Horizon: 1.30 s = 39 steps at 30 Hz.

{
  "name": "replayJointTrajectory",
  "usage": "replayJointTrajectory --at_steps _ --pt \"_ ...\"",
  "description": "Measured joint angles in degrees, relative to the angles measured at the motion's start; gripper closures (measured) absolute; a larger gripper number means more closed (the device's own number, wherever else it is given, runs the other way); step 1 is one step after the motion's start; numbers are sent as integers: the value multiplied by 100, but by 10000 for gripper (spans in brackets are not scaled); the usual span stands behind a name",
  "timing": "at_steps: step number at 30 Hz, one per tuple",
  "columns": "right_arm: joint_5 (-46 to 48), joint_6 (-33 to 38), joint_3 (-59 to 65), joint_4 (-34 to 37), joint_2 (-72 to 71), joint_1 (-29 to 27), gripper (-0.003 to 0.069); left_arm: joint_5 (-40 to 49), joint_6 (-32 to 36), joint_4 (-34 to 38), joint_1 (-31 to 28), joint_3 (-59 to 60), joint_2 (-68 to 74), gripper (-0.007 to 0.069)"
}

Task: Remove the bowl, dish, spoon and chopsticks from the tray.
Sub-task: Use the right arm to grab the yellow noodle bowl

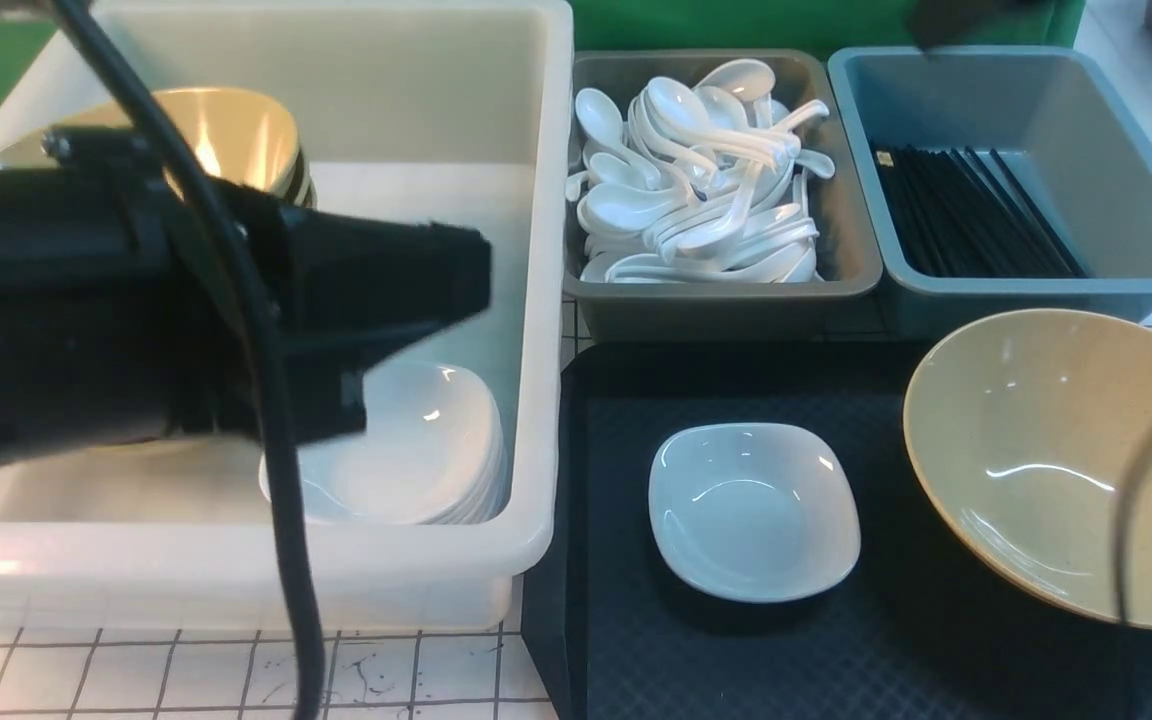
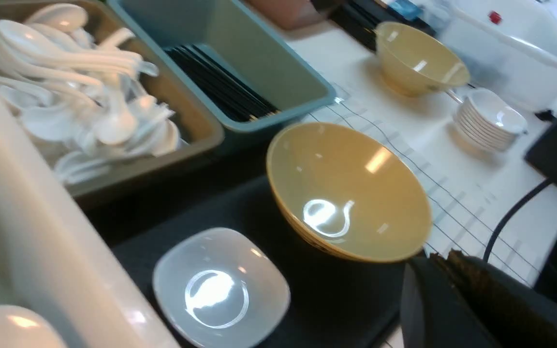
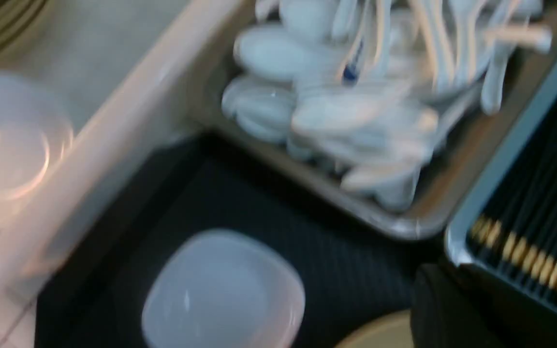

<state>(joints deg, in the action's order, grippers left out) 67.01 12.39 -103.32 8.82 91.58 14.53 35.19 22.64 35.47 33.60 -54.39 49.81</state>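
While right gripper (image 3: 435,309) is shut in the air away from tilted bowl (image 1: 1056,450), dish (image 1: 754,510) lies just left of it on tray (image 1: 836,660).

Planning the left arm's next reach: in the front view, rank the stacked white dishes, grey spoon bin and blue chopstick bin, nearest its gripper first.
From the left gripper:
1. stacked white dishes, just below it
2. grey spoon bin, to its right
3. blue chopstick bin, far right

Canteen-style dish-sorting station on a white gridded tabletop (image 1: 136,670): grey plastic bin (image 1: 726,310) heaped with white soup spoons (image 1: 696,190), blue bin (image 1: 1086,130) of black chopsticks (image 1: 976,215), white tub (image 1: 536,300) of stacked white dishes (image 1: 426,450).
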Motion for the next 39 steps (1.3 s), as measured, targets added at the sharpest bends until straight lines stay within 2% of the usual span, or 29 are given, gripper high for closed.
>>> replayJointTrajectory --at_steps 3,6,7,12,16,18,21,24,26,28,33,37,39 --pt "0 -38 879 -164 -633 133 607 87 67 71 0 0 0 625" --pt "0 -44 2433 -494 -1336 511 543 262 259 151 0 0 0 625" --pt "0 -44 2594 -536 -1390 583 533 279 285 166 0 0 0 625" --pt "-230 -63 4135 -882 -1537 869 327 544 1188 811 0 0 0 625" --pt "-1394 -90 4703 -937 -1371 890 146 556 1894 1370 0 0 0 625" --pt "-1829 -90 4845 -956 -1205 890 90 563 2011 1469 0 0 0 625" --pt "-2298 -35 4889 -1072 -851 890 51 563 2036 1567 0 0 0 625" --pt "-2788 -26 4901 -1521 -308 890 62 563 2024 1592 0 0 0 625" --pt "-2963 -26 4901 -1761 -45 890 96 604 2024 1587 0 0 0 625" --pt "-3043 -26 4901 -1882 195 890 152 673 2020 1534 0 0 0 625" --pt "-2935 -66 4846 -2183 383 896 345 749 1837 1234 0 0 0 625" --pt "-2538 -221 4688 -2238 183 985 422 750 1418 753 0 0 -12 625" --pt "-2151 -350 4516 -2230 -102 1131 537 725 1205 481 0 0 -26 625"
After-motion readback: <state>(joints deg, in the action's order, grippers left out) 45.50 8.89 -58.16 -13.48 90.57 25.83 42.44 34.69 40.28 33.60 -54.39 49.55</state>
